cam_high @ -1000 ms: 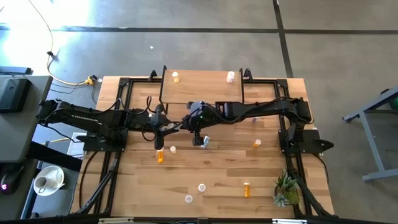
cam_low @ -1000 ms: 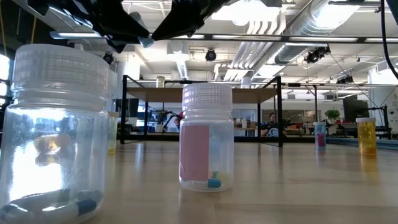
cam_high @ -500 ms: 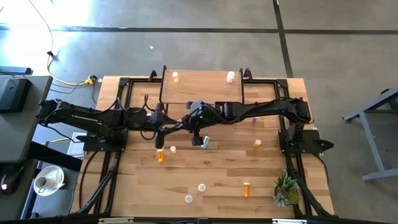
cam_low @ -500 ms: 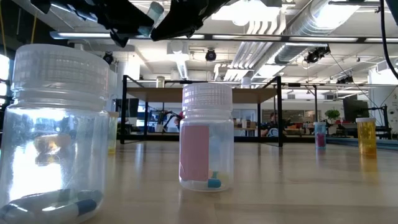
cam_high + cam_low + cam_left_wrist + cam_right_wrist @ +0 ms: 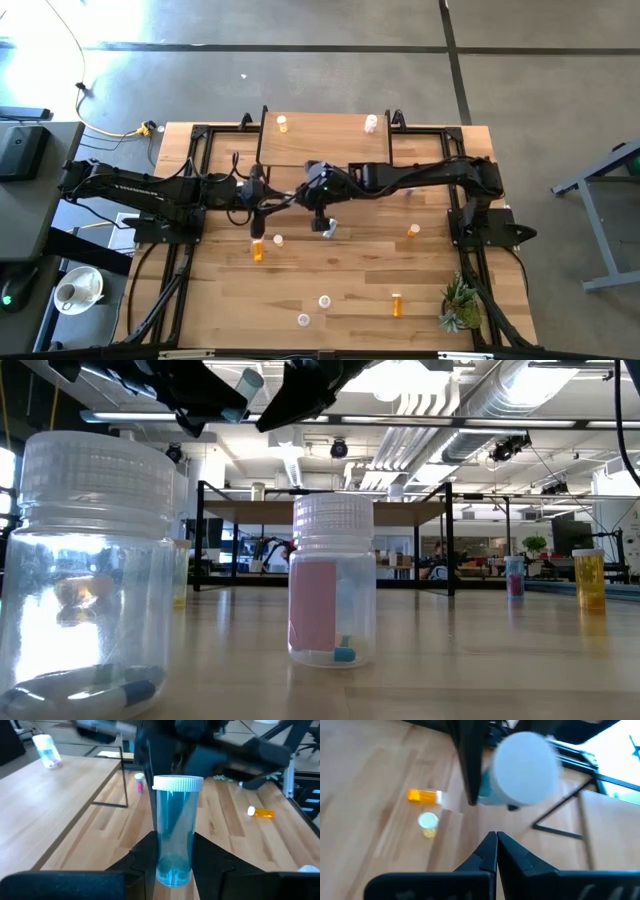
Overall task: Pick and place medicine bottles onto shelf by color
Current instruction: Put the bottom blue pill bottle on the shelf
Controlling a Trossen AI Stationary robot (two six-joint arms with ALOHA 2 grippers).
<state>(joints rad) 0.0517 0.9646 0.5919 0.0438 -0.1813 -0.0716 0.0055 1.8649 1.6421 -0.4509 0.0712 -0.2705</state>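
Tabletop [image 5: 340, 275]: pale wood in long planks, smooth with a soft satin sheen. Shelf [image 5: 325, 140]: light wood board, same matt-satin finish, on thin black metal legs. Blue bottle [image 5: 174, 832]: clear, glossy blue-tinted plastic with a ribbed white plastic cap, held between matt black plastic fingers [image 5: 210, 855]. Near bottles [image 5: 333, 580]: transparent glossy plastic, ridged translucent caps; one carries a matt pink paper label. Orange bottle [image 5: 422, 795]: translucent glossy plastic. Arms [image 5: 130, 190]: dark matt casing. Table frame [image 5: 195, 135]: black metal bars. Floor [image 5: 300, 60]: smooth grey concrete.
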